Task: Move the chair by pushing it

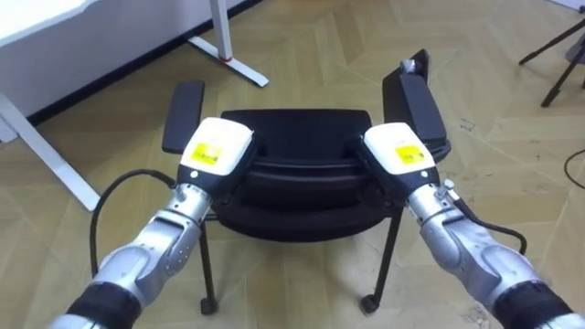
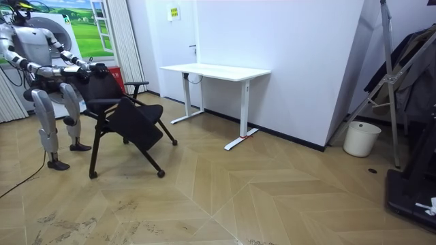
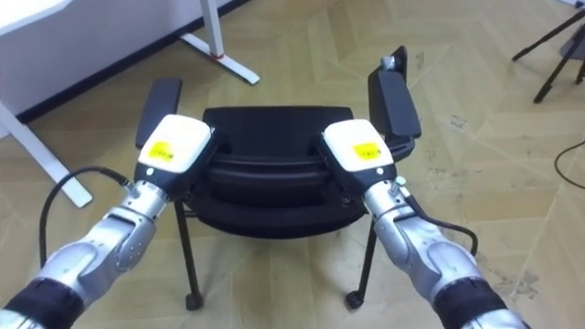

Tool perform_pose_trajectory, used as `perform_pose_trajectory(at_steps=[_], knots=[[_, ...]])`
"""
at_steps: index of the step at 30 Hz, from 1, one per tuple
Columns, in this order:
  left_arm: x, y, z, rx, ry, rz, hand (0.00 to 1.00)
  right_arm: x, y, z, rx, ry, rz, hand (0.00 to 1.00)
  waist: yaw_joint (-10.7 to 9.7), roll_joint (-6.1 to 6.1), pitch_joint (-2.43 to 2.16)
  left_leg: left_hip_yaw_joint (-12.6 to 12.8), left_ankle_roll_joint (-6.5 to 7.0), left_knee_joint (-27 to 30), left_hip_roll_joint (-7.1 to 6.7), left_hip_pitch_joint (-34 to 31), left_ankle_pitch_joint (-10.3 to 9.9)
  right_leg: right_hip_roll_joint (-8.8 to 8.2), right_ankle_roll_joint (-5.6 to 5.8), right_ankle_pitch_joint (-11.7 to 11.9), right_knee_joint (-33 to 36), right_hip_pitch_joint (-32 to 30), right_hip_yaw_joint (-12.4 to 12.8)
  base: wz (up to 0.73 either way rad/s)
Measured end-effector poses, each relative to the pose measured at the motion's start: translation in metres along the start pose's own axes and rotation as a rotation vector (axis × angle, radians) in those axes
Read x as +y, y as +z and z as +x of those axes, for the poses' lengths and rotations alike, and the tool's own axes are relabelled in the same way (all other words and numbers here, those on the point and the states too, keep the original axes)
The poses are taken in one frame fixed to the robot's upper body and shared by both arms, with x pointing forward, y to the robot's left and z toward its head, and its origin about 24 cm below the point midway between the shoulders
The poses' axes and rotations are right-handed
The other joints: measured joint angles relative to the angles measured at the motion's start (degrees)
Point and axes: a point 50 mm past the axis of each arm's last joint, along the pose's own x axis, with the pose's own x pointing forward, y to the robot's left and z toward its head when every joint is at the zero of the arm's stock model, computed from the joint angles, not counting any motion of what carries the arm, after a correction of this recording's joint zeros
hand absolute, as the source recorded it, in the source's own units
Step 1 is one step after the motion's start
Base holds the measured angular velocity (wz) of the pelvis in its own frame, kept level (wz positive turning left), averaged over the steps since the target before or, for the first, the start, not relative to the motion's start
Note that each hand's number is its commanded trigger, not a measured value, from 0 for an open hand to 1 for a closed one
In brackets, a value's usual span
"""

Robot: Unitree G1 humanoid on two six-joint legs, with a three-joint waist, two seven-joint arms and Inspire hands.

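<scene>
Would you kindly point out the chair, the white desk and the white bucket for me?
chair (image 1: 302, 192), left eye view, on its backrest.
white desk (image 2: 216, 71), room view, on its tabletop.
white bucket (image 2: 361, 140), room view, on its side wall.

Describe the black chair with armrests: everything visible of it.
The black chair has a curved backrest, two padded armrests, a dark seat and thin, metal-looking legs ending in small round feet. It stands on the herringbone wooden floor, a little short of the white desk. The robot stands behind it, with its left hand and right hand resting on the backrest's top edge.
</scene>
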Motion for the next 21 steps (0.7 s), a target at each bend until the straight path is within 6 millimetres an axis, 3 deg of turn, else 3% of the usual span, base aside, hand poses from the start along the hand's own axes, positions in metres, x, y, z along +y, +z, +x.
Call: perform_pose_trajectory(at_steps=[1,2,3,4,6,9,10,12,13,15,16,17,18,19,21], knots=[[0.002,-0.003,0.006,0.000,0.006,0.007,1.00,-0.002,0.000,0.006,0.002,-0.007,0.003,1.00,0.01,-0.34,1.03,-0.12,-0.20,2.74,0.19,-1.37,-0.15,-0.05,-0.68,-0.50,2.22,-0.88,-0.06,0.16],[0.004,-0.005,0.012,0.007,0.011,0.012,1.00,-0.003,0.000,0.011,0.009,-0.014,0.005,1.00,-0.02,-0.51,1.42,-0.10,-0.59,6.40,0.43,-3.60,-0.58,-0.16,-1.02,-1.40,4.49,-2.20,-0.04,0.15],[0.006,-0.005,0.014,0.009,0.015,0.015,1.00,-0.005,0.000,0.013,0.010,-0.021,0.004,1.00,-0.04,-0.52,1.51,-0.08,-0.74,8.46,0.57,-4.90,-0.98,-0.24,-1.08,-2.11,5.93,-3.10,-0.15,0.10],[0.011,-0.006,0.020,0.009,0.029,0.022,1.00,-0.010,0.000,0.018,0.009,-0.039,-0.003,1.00,0.07,-0.43,1.95,-0.13,-0.83,13.65,1.12,-8.23,-1.99,-0.38,-1.50,-3.80,9.53,-5.37,-0.72,0.05],[0.015,-0.005,0.026,0.008,0.048,0.026,1.00,-0.016,-0.002,0.021,0.011,-0.060,-0.010,1.00,-0.31,-0.67,2.18,-0.12,-0.89,21.81,1.65,-13.32,-2.24,-1.04,-2.08,-6.76,13.86,-7.68,-2.37,0.27],[0.015,-0.001,0.033,0.017,0.052,0.009,1.00,-0.019,-0.006,0.023,0.027,-0.080,-0.021,1.00,-0.27,0.54,3.07,-0.54,-0.73,34.67,3.70,-19.41,-2.00,-0.93,-3.38,-12.17,21.44,-9.62,-3.57,0.25],[0.015,0.000,0.033,0.019,0.054,0.001,1.00,-0.020,-0.007,0.023,0.028,-0.086,-0.027,1.00,-0.26,0.88,3.14,-0.64,-0.32,39.66,4.40,-21.67,-1.19,-1.10,-3.64,-14.53,24.91,-10.44,-3.30,0.18],[0.015,0.000,0.033,0.023,0.062,-0.010,1.00,-0.023,-0.007,0.024,0.020,-0.093,-0.042,1.00,-0.21,0.93,3.35,-1.10,0.12,45.13,4.39,-25.95,-0.52,-1.35,-4.53,-17.07,29.54,-11.90,-3.05,0.13],[0.016,0.002,0.036,0.025,0.068,-0.021,1.00,-0.027,-0.009,0.026,0.018,-0.101,-0.057,1.00,-0.30,1.55,3.48,-0.35,0.85,44.69,3.51,-28.84,-1.30,-1.44,-5.28,-18.51,31.91,-12.83,-3.29,0.00],[0.015,0.003,0.037,0.031,0.067,-0.037,1.00,-0.030,-0.011,0.027,0.020,-0.103,-0.068,1.00,0.08,1.85,3.52,1.79,0.89,40.22,1.54,-32.19,-1.31,-2.82,-5.76,-20.18,35.10,-14.00,-3.59,-0.19],[0.014,0.003,0.037,0.030,0.064,-0.045,1.00,-0.030,-0.011,0.026,0.020,-0.102,-0.075,1.00,0.10,2.23,3.39,3.33,0.70,33.37,0.38,-32.73,-0.95,-3.05,-5.12,-21.10,36.10,-14.19,-3.40,-0.25],[0.016,0.003,0.037,0.024,0.069,-0.047,1.00,-0.030,-0.011,0.026,0.018,-0.109,-0.083,1.00,-0.02,2.43,3.34,3.39,1.66,29.34,-0.24,-33.08,0.43,-3.20,-4.46,-21.97,37.11,-14.36,-3.16,-0.15],[0.016,0.003,0.037,0.024,0.071,-0.046,1.00,-0.030,-0.011,0.026,0.019,-0.113,-0.083,1.00,0.07,2.49,3.19,3.52,2.03,29.36,-0.33,-33.06,0.94,-3.50,-3.72,-22.39,37.42,-14.41,-3.21,-0.11],[0.019,0.003,0.039,0.021,0.079,-0.041,1.00,-0.031,-0.011,0.027,0.019,-0.129,-0.087,1.00,0.06,2.25,3.08,3.67,2.19,29.10,-1.40,-33.09,1.00,-4.32,-2.91,-22.73,37.87,-14.74,-3.06,0.00],[0.027,0.002,0.046,0.009,0.098,-0.028,1.00,-0.036,-0.011,0.029,0.021,-0.164,-0.096,1.00,0.19,1.66,3.31,4.74,2.71,28.30,-2.01,-33.30,1.21,-5.32,-2.19,-22.67,37.92,-15.54,-2.73,0.00]])
